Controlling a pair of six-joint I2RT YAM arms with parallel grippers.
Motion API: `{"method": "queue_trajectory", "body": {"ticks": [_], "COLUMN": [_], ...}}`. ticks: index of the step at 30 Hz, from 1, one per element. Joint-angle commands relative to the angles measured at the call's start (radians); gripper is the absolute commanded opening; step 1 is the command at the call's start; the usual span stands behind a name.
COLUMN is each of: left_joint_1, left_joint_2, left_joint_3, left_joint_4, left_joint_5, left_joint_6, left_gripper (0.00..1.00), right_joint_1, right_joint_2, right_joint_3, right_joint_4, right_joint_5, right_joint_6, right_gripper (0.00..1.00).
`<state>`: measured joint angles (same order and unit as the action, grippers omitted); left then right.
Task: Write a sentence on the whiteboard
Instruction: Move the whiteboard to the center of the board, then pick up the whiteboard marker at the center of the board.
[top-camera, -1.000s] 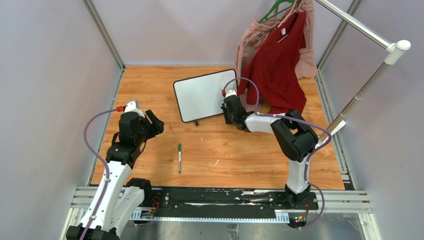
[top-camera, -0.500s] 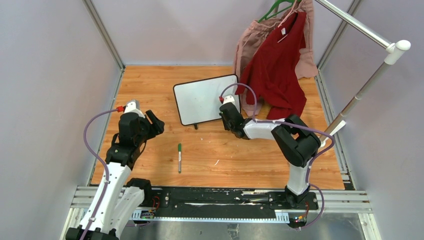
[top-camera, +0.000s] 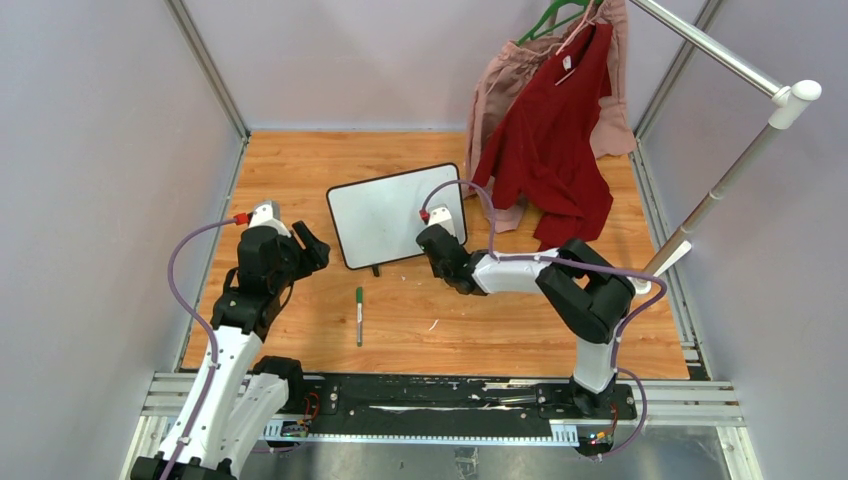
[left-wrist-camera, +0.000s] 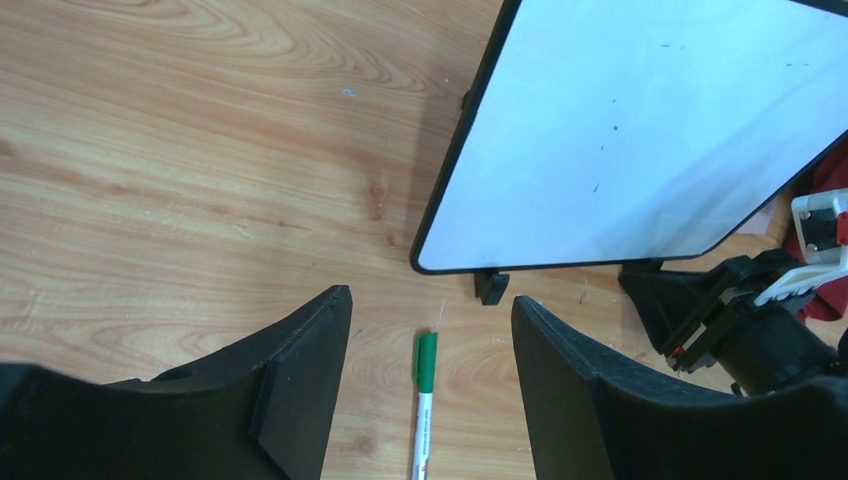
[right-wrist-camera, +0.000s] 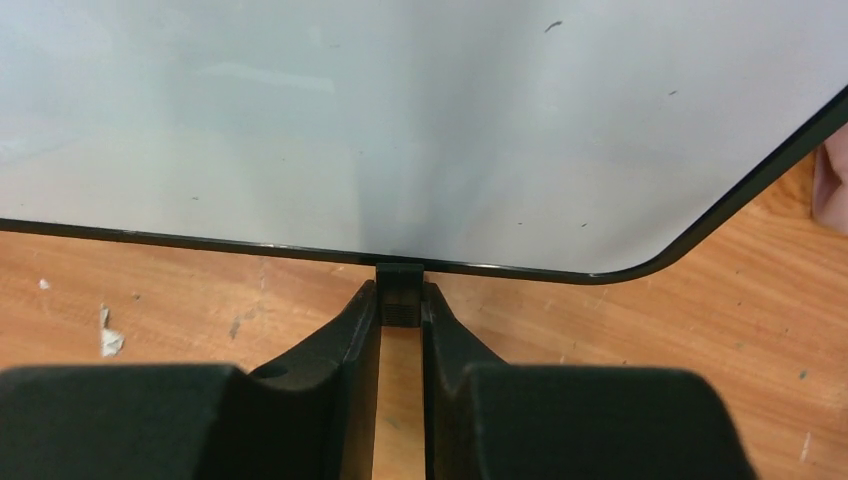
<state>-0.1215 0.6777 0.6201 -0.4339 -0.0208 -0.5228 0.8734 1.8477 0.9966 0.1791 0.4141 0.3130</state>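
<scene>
The whiteboard lies on the wooden table, its white face bare except for tiny dark specks; no sentence shows on it. My right gripper is at the board's near right edge, shut on one small black foot under the frame. A green-capped marker lies loose nearer the front. My left gripper hovers left of the board, open, and in its wrist view the marker lies on the wood between its gripper fingers, untouched. The board's corner fills the upper right there.
A red garment and a pink one hang from a rail at the back right, next to the board. A second black foot juts from the board's near edge. Small white scraps dot the wood.
The right gripper has dragged the whiteboard leftward and nearer, away from the red garment, still clamped on its foot. The left arm and the marker have stayed put.
</scene>
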Motion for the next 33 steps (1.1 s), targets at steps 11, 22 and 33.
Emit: {"method": "queue_trajectory", "body": {"ticks": [11,22,33], "left_joint_1": [-0.021,-0.021,-0.024], "left_joint_2": [-0.020,-0.016,-0.028], "left_joint_3": [-0.014,-0.013,-0.001], "left_joint_4": [0.014,0.015,0.008], "left_joint_5": [0.015,0.015,0.030], "left_joint_6": [0.008,0.009,0.018], "left_gripper": [0.65,0.65,0.67], "right_joint_1": [0.000,-0.065,-0.023], "right_joint_2": [-0.033,-0.035,-0.206], "right_joint_3": [-0.029,-0.038,-0.104], "right_joint_4": [-0.175,-0.097,-0.098], "right_joint_5": [0.171,0.077,-0.003], "right_joint_6": [0.149,0.017,0.016], "right_gripper": [0.00,0.00,0.66]}}
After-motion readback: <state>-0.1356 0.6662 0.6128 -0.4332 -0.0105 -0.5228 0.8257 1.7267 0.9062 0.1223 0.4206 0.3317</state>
